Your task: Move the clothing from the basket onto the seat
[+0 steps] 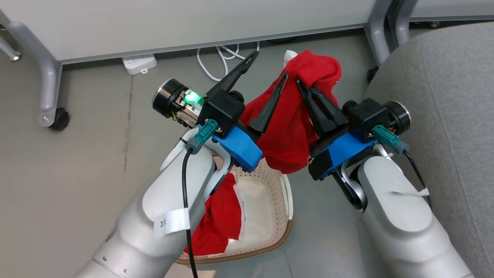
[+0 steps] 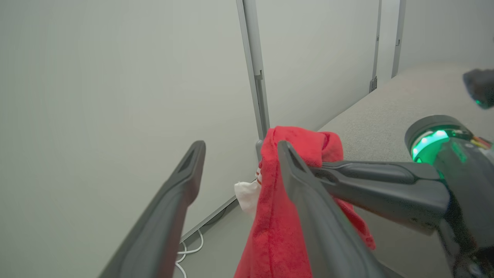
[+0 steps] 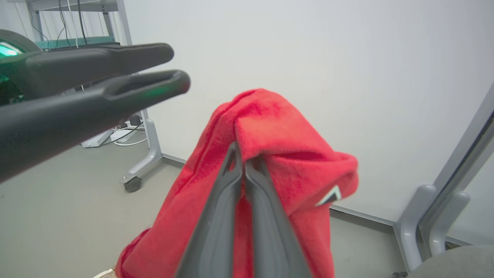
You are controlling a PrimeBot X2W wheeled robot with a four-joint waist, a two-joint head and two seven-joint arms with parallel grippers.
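- Basket (image 1: 278, 239), nearest, beneath the arms: the second red garment (image 1: 220, 220) lies against its left wall, partly hidden by the left forearm (image 1: 173, 200). A reach made there half-blind could miss the cloth or catch the rim.
- Left gripper (image 1: 270, 65): fingers wide apart, holding nothing, one finger just beside the hanging garment (image 1: 285, 131). It may snag the cloth when the arms part.
- Right gripper (image 1: 303, 85): fingers together, pinching a top fold of that garment. So thin a hold could slip in a swing.
- Seat (image 1: 444, 96), to the right: the dangling hem could drag on its near edge and fall short.
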